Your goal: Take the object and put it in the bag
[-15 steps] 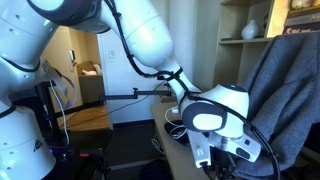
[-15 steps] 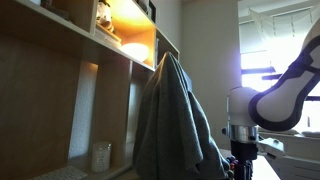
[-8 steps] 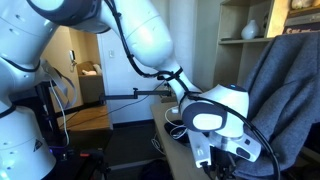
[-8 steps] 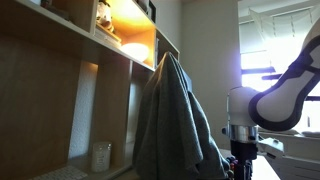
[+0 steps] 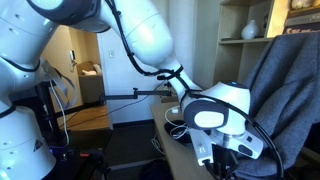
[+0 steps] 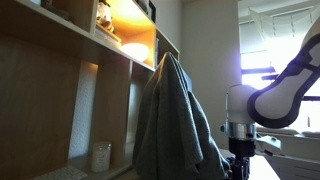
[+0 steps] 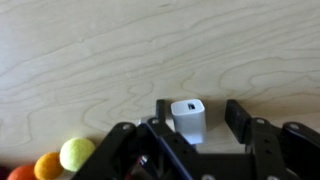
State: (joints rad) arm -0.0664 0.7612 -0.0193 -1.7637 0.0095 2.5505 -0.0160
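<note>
The object, a small white charger block (image 7: pixel 188 122), stands on the pale wooden table (image 7: pixel 150 50) in the wrist view. My gripper (image 7: pixel 200 113) straddles it. The left finger sits against the block's side, and the right finger (image 7: pixel 237 117) stands apart from it with a clear gap. Nothing is gripped, so the jaws are open. In both exterior views the gripper (image 5: pixel 215 157) (image 6: pixel 240 160) points down at the frame's lower edge, with the block hidden. The bag is out of view.
A yellow-green ball (image 7: pixel 77 153) and an orange ball (image 7: pixel 47 166) lie on the table at the lower left of the wrist view. A big grey cloth (image 5: pixel 285 90) (image 6: pixel 175 120) drapes over a chair beside the arm. Lit shelves (image 6: pixel 120 40) stand behind.
The arm's wrist has shifted very slightly in an exterior view. Nothing else visibly differs.
</note>
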